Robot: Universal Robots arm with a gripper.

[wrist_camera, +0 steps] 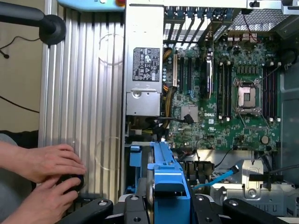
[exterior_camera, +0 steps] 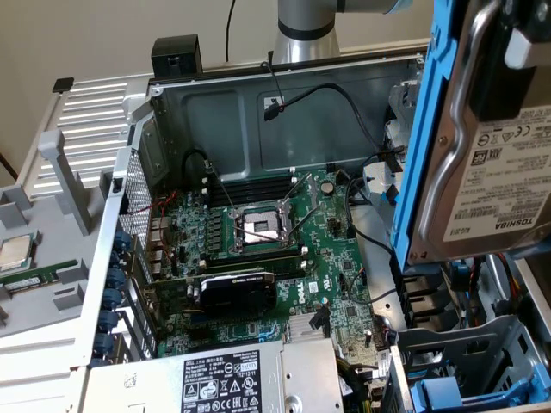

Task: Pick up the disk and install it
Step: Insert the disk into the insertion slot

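Blue-framed disk (exterior_camera: 492, 163) clamped in gripper (wrist_camera: 163, 206), long axis near vertical, slightly tilted

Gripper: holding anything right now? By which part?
The disk, lifted over the computer case. The gripper clamps it at its upper end, pressing on the two flat faces.

Exterior view angled close, wrist view overhead; both share the motherboard (exterior_camera: 340, 258) (wrist_camera: 219, 130).
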